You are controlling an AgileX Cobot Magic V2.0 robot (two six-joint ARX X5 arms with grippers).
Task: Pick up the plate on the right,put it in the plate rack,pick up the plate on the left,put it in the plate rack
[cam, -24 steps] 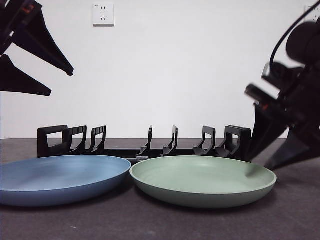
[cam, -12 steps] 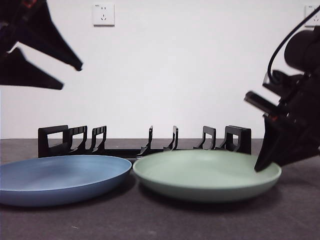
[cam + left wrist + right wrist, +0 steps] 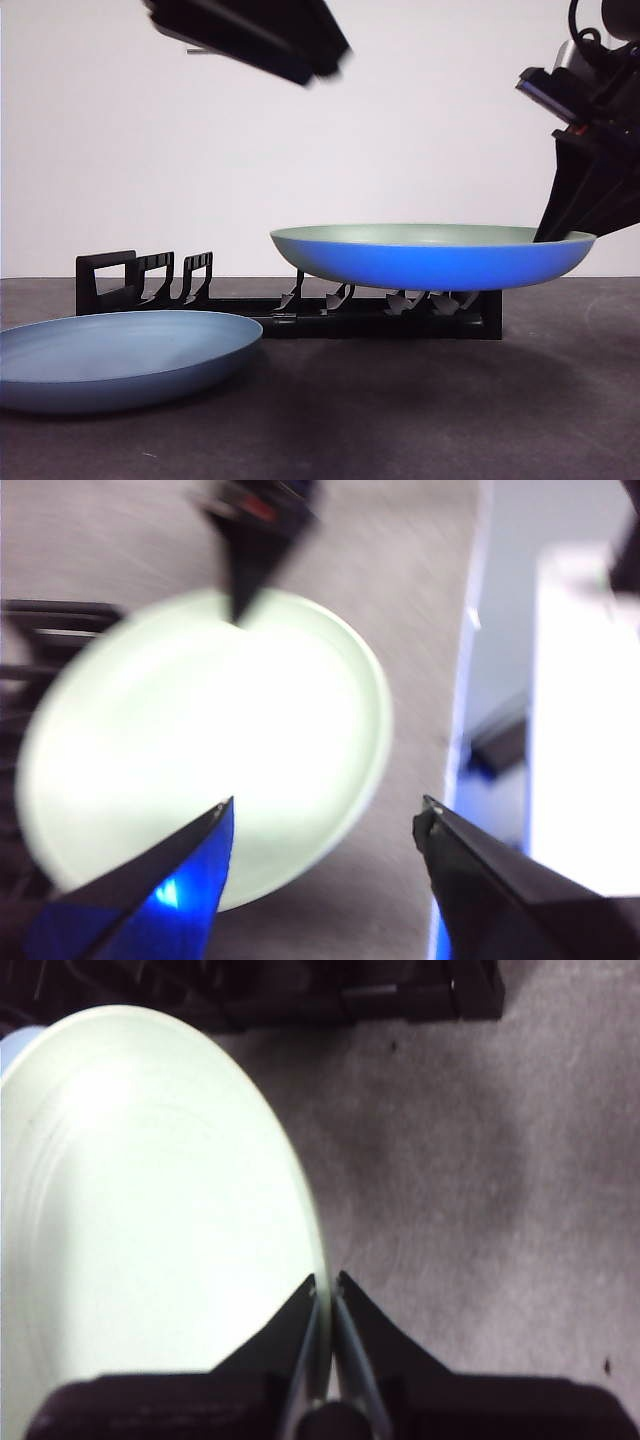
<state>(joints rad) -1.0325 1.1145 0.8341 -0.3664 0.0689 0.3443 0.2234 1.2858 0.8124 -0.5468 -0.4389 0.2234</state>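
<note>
The right gripper [image 3: 325,1285] is clamped on the green plate's [image 3: 432,256] rim at the right of the front view — lifted level above the plate rack [image 3: 105,283]. The left gripper [image 3: 325,815] hovers spread above it. The blue plate [image 3: 120,358] — lower left — appears as a sliver in the right wrist view.

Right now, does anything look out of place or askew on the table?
Nothing stands out. The right gripper holds the green plate by its rim, roughly level above the plate rack. The blue plate lies flat on the table.
</note>
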